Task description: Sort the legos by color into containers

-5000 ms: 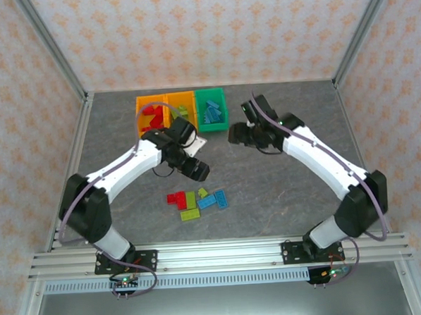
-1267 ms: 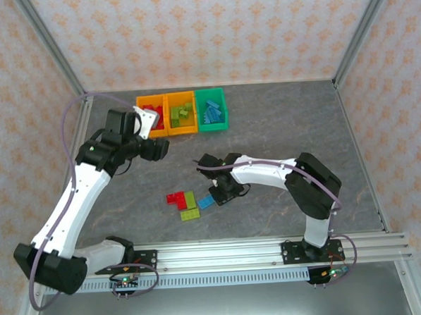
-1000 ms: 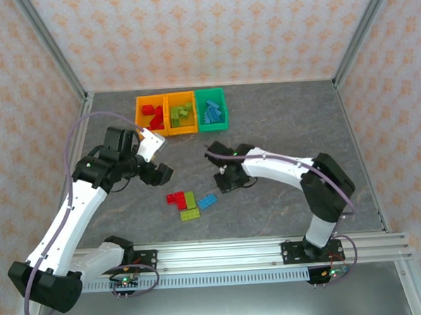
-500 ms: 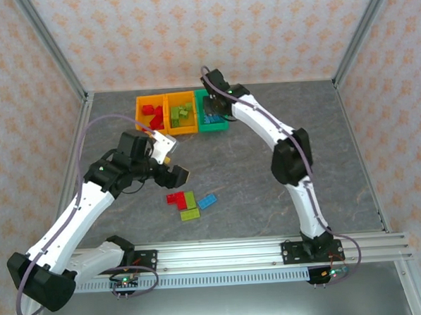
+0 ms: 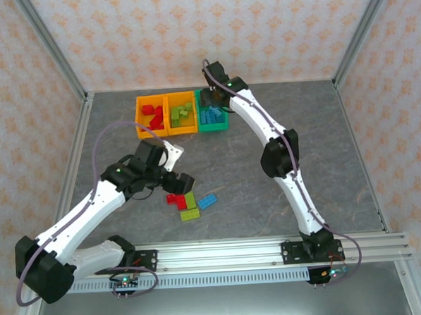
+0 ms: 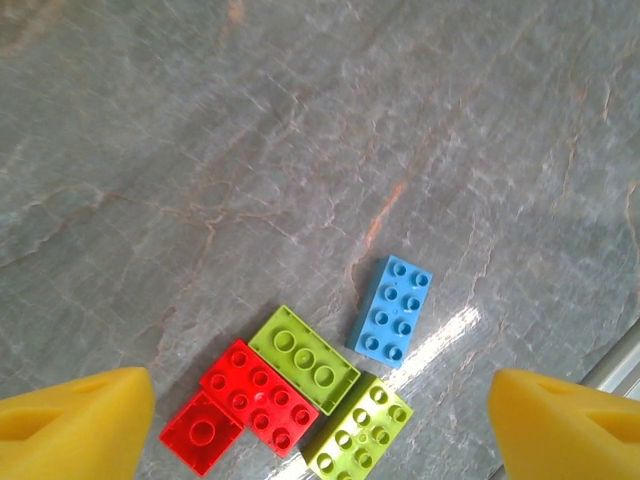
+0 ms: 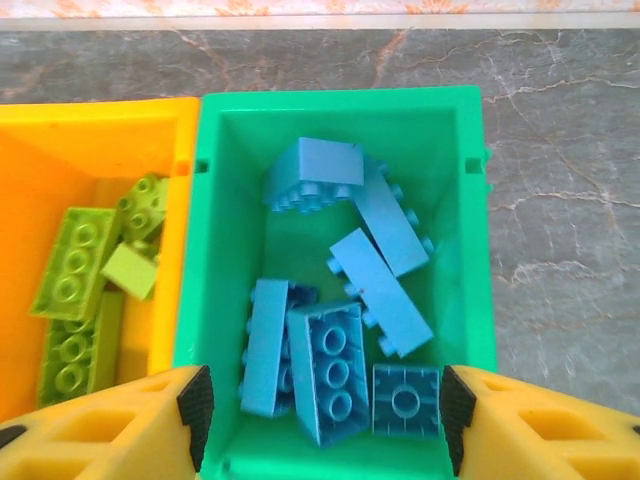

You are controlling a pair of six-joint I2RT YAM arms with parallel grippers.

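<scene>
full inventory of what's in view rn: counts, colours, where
left bin: 1, orange, far row, holds several red bricks
middle bin: 1, orange, holds several lime bricks
right bin: 1, green, holds about six blue bricks
loose red bricks: 2, red, near-centre table
loose lime bricks: 2, lime, clustered with the reds
loose blue brick: 1, light blue, beside the cluster
table: 1, grey stone
left fingers: 2, yellow, spread open above loose bricks
right fingers: 2, yellow, spread open above right bin

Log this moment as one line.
left gripper open above loose bricks | right gripper open above green bin of blue bricks | table: two red bricks, two lime green bricks, one blue brick
</scene>
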